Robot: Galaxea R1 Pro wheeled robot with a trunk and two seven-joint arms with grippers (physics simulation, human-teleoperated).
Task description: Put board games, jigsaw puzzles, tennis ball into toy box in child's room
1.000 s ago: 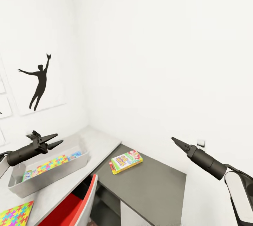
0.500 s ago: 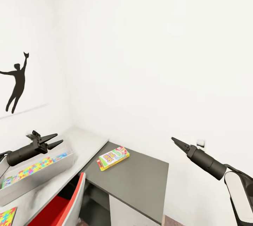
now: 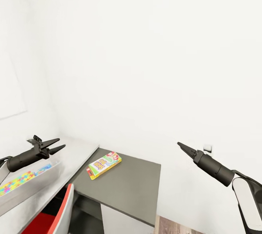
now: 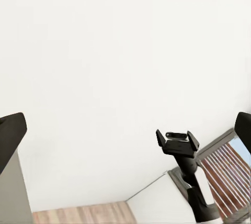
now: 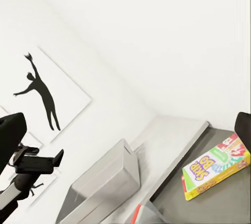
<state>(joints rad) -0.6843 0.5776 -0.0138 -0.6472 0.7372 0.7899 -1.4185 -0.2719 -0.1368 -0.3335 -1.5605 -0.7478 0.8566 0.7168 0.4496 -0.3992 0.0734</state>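
Observation:
The green-red board game (image 3: 104, 164) with yellow letters lies flat on the dark lower section of the table (image 3: 127, 186); it also appears in the right wrist view (image 5: 217, 166). At the left edge the grey toy box (image 3: 36, 187) stands on the pale table top (image 3: 78, 150), with a multicoloured jigsaw puzzle (image 3: 16, 183) inside it. My left gripper (image 3: 60, 144) hovers open and empty above the box. My right gripper (image 3: 180, 145) hangs open and empty in the air, well right of the board game. The left wrist view mostly faces the white wall, with the right gripper (image 4: 178, 141) at lower right.
A red chair (image 3: 51, 215) with a white edge sits tucked under the desk at bottom left. White walls close the corner behind the table. A strip of wooden floor (image 3: 174, 226) lies right of the desk. A silhouette poster (image 5: 44, 98) hangs above the toy box.
The whole picture has slid left, so the camera has turned right. The poster has left the head view and the toy box is partly cut off. Both arms keep their pose.

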